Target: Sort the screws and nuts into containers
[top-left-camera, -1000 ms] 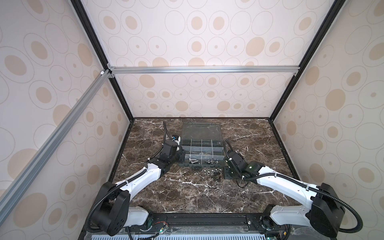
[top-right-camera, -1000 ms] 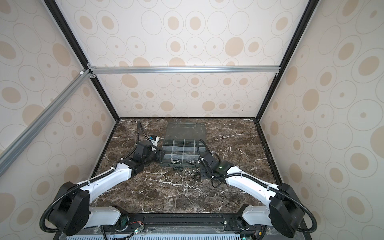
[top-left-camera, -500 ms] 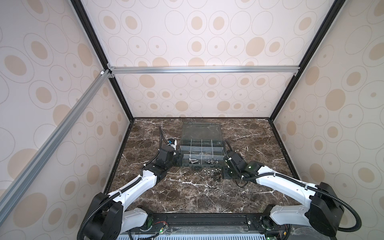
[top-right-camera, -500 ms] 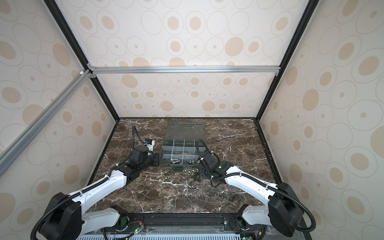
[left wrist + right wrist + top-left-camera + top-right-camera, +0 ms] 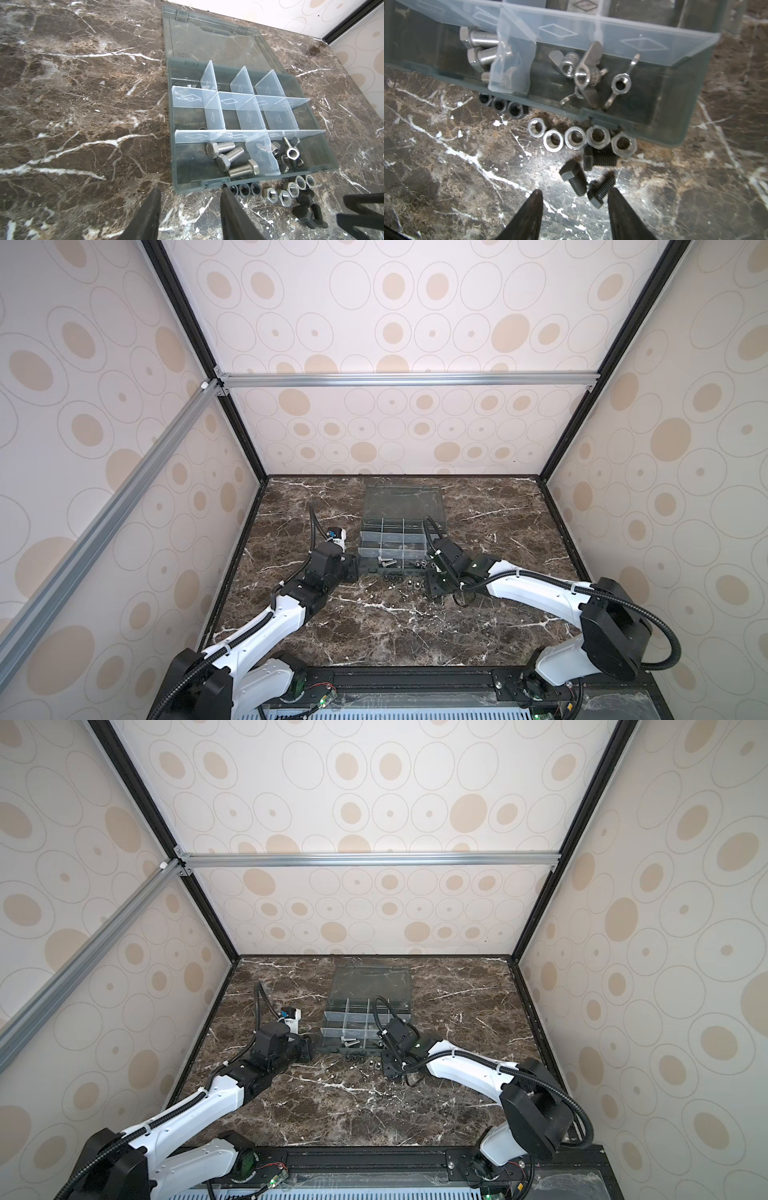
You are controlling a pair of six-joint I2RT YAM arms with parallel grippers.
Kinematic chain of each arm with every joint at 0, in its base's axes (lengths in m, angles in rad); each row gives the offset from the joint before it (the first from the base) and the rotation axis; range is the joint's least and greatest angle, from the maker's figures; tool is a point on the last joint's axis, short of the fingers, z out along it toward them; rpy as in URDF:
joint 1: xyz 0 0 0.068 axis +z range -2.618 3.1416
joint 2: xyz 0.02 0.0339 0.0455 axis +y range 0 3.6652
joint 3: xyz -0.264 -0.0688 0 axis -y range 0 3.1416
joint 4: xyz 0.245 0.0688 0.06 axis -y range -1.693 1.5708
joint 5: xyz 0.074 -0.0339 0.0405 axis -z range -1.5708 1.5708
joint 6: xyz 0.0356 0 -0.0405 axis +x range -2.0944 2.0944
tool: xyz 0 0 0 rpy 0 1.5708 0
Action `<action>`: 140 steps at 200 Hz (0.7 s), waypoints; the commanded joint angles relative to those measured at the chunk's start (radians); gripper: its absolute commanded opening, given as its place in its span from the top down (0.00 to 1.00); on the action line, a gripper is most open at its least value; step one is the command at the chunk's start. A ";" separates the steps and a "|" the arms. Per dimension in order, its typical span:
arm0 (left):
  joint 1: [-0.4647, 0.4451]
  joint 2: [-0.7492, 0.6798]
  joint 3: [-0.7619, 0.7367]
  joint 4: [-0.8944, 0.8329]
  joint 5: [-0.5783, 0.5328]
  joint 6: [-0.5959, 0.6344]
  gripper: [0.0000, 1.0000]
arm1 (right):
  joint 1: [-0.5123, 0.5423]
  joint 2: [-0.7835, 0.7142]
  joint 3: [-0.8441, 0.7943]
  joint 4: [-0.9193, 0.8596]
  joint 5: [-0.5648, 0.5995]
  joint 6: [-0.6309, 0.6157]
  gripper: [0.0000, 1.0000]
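So my left gripper [image 5: 190, 193] sat with its jaws apart and empty by the front corner of the organizer box [image 5: 207, 184], my right gripper [image 5: 574, 193] was spread open too, right at the black screws [image 5: 574, 180] on the marble table [image 5: 446, 176], with loose nuts [image 5: 575, 138] lined up along the box front and three silver screws [image 5: 230, 158] already in a front cell [image 5: 191, 162].

White shells on left arm [image 5: 270, 620] and right arm [image 5: 536, 593], black at joints, wrists and shoulder housings. Ribbed black cable hoses [image 5: 670, 649] running alongside, strapped with white zip ties [image 5: 517, 573]. Tapered matte-black fingers [image 5: 148, 216]. Small green light [image 5: 417, 1045] on right wrist; white-and-blue plug block [image 5: 337, 536] on left wrist.
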 commanded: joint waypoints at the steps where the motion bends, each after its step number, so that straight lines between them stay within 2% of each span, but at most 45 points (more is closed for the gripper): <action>1: 0.006 -0.039 -0.011 -0.020 -0.042 -0.024 0.53 | 0.024 0.037 0.047 0.004 -0.006 -0.011 0.46; 140: 0.008 -0.215 -0.113 -0.085 -0.053 -0.086 0.52 | 0.083 0.292 0.256 0.008 -0.060 -0.094 0.49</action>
